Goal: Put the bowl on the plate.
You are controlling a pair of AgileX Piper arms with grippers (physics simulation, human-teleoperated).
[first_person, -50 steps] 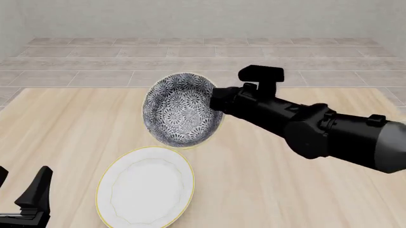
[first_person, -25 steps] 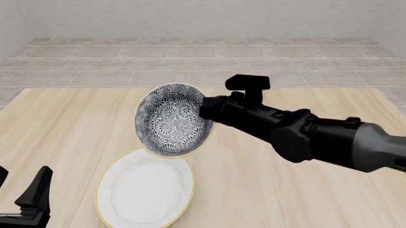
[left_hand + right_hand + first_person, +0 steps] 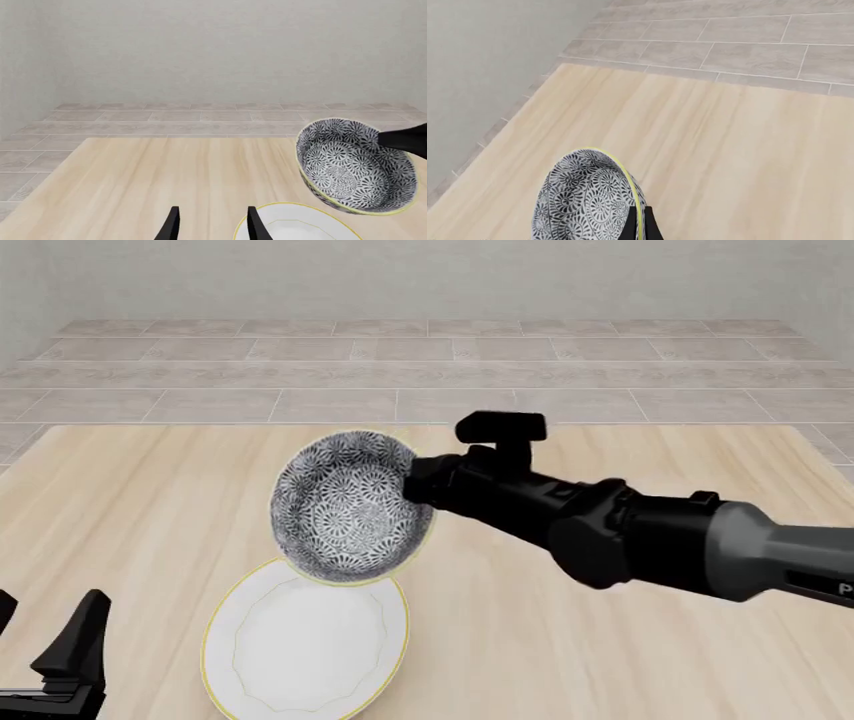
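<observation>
The right arm was matte black, built of rounded cylindrical segments, shading to grey at its thick outer sleeve, with a boxy black block on top near the wrist. The left gripper showed black, flat, tapering fingers.

Ahead of our left claw we see open wooden surface running to the far edge, with nothing standing on it. To that claw's right lies the plate, low and flat. Above the plate's far rim hangs the bowl, tilted and pinched at its rim by our right claw; that arm bars the way across the right side. Beyond the right claw, bare surface stretches to the tiled floor.
</observation>
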